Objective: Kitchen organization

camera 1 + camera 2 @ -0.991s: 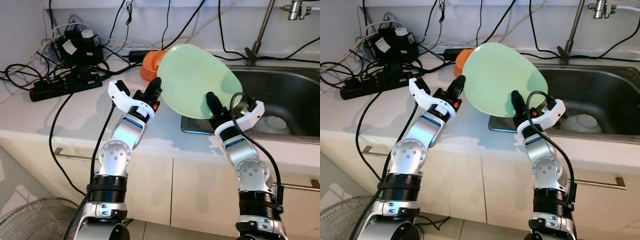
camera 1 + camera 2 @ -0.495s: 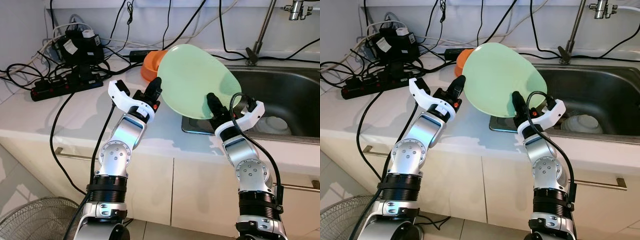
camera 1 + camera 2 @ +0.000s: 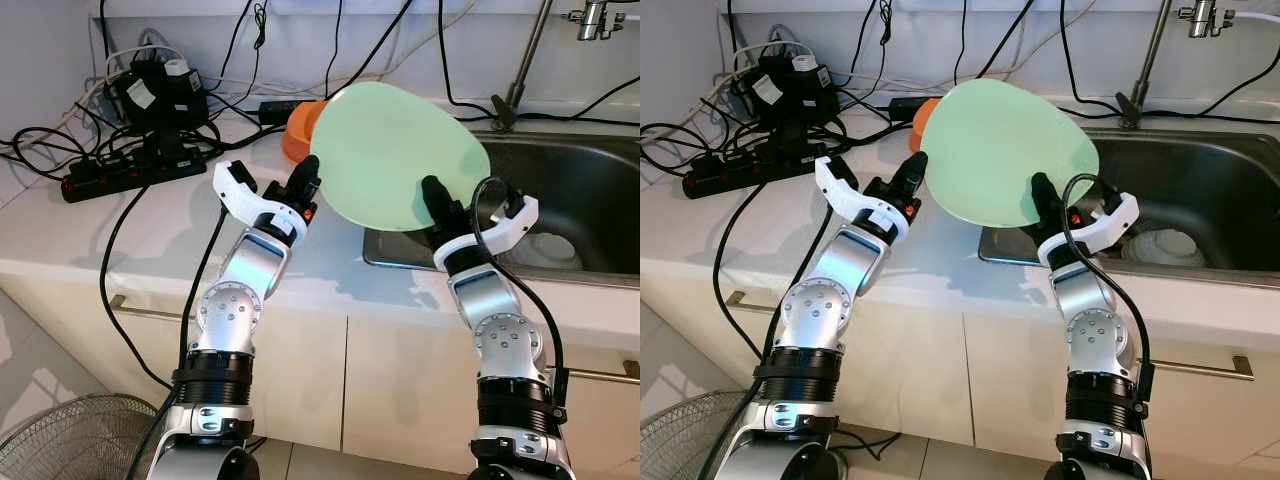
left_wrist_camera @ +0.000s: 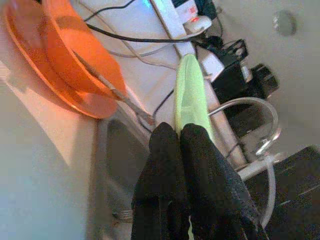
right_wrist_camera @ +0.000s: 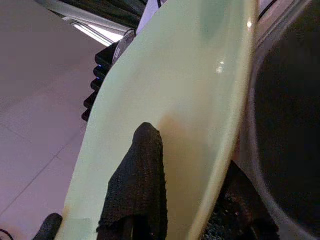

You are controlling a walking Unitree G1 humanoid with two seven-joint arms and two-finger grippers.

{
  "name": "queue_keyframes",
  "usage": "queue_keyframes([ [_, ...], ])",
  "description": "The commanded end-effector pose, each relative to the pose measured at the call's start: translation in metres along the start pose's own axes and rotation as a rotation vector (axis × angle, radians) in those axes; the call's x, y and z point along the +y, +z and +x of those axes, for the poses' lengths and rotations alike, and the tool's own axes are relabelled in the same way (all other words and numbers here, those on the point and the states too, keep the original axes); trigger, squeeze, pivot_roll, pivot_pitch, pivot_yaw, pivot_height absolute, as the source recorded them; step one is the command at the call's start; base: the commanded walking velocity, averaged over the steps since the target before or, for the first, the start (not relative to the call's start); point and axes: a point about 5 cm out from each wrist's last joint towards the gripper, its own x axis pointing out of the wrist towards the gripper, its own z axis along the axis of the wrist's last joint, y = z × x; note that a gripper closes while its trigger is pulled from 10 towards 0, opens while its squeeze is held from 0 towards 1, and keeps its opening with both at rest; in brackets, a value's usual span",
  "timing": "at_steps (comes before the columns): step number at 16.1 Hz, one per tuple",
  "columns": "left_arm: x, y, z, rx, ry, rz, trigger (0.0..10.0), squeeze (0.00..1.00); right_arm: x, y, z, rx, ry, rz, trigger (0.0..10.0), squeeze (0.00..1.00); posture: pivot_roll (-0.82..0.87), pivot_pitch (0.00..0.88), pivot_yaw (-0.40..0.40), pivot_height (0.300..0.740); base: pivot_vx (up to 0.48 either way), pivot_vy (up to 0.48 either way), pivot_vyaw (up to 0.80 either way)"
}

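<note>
White kitchen bench, steel sink at its right end. You have the green plate held tilted above the sink's left edge: left gripper pinched shut on its left rim, right gripper clamped on its lower right rim. Orange bowl sits behind the plate; power strip and cables crowd the back left corner.

left hand clamped, right hand clamped

One green plate, one orange bowl, two tools: left, right.
</note>
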Motion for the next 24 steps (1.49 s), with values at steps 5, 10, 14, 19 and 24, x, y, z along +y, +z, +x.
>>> queue_keyframes([
  [5,-0.016,-0.039,0.001,0.138,-0.076,0.142,10.0,1.00,0.002,-0.003,0.003,0.014,-0.011,0.011,0.0,0.00,0.02,0.000,0.090,0.740,0.000,0.000,0.00],
  [10,-0.004,-0.045,-0.007,0.182,-0.056,0.335,10.0,1.00,-0.002,0.005,0.003,-0.043,-0.054,0.026,0.0,0.00,0.03,0.000,0.091,0.740,0.000,0.000,0.00],
  [14,0.010,-0.046,-0.016,0.217,-0.031,0.487,10.0,1.00,-0.006,0.016,0.004,-0.095,-0.085,0.038,0.0,0.00,0.04,0.000,0.086,0.740,0.000,0.000,0.00],
  [19,0.020,-0.049,-0.024,0.250,-0.015,0.574,10.0,0.00,-0.019,0.043,0.003,-0.230,-0.157,0.083,0.0,0.00,0.04,0.000,0.084,0.740,0.000,0.000,0.00],
  [24,0.023,-0.049,-0.027,0.252,-0.006,0.603,10.0,0.00,-0.025,0.061,0.000,-0.303,-0.176,0.090,0.0,0.00,0.04,0.000,0.083,0.740,0.000,0.000,0.00],
])
